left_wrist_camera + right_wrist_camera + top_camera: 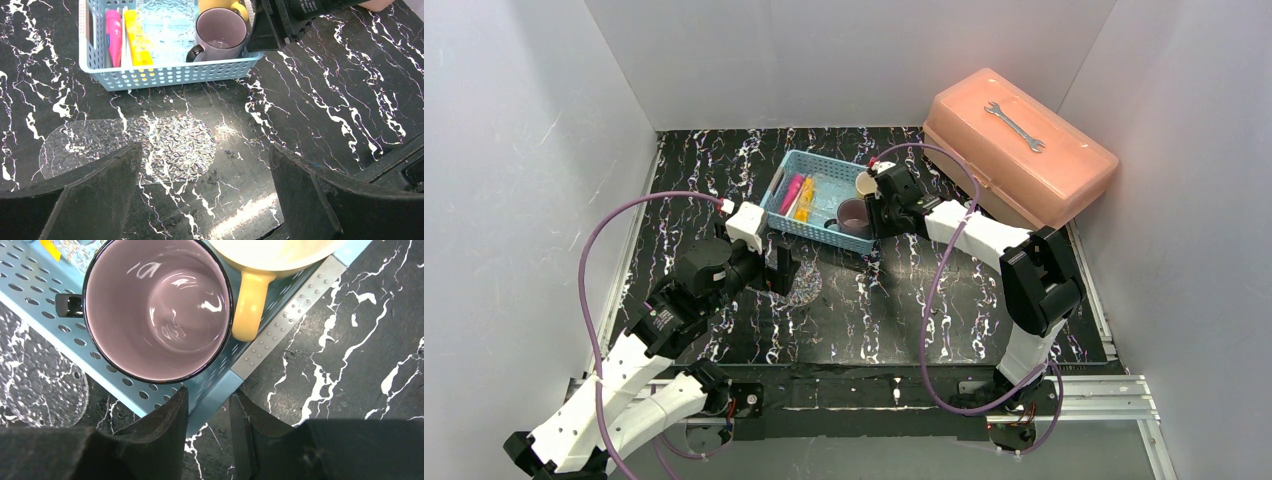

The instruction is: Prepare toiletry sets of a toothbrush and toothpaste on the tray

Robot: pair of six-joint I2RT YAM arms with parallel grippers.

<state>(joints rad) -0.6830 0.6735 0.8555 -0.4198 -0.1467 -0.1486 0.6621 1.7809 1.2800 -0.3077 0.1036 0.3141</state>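
Left end effector (pixel 205 155) is wide open and empty, hovering well above the clear glittery flat plastic tray (pixel 150 145). The tray lies on the black marble-patterned desk (pixel 904 300), just in front of the light-blue mesh plastic basket (pixel 170 75). Nothing on the tray yet.

Pink plastic tube (pixel 113 37) and yellow plastic tube (pixel 137 42) lie side by side in the basket's left end. They are straight ahead of the left end effector, past the tray and over the near basket wall. Their long axes run away from the end effector, so the open gap sits across them. Thin pale toothbrush (pixel 125 40) looks wedged between the two tubes, pointing the same way; hard to be sure.

Left arm is stretched forward, wrist pitched down, pointing at the basket. Right arm reaches in from the side. Right end effector (pixel 207 392) is half closed on the basket's near right corner, a finger on each side of the wall, beside the purple ceramic mug (pixel 155 310) and yellow ceramic mug (pixel 250 305). It is likely turning the basket straight.

Next move, as I judge it: the right arm turns the basket straight while the left arm stays still.
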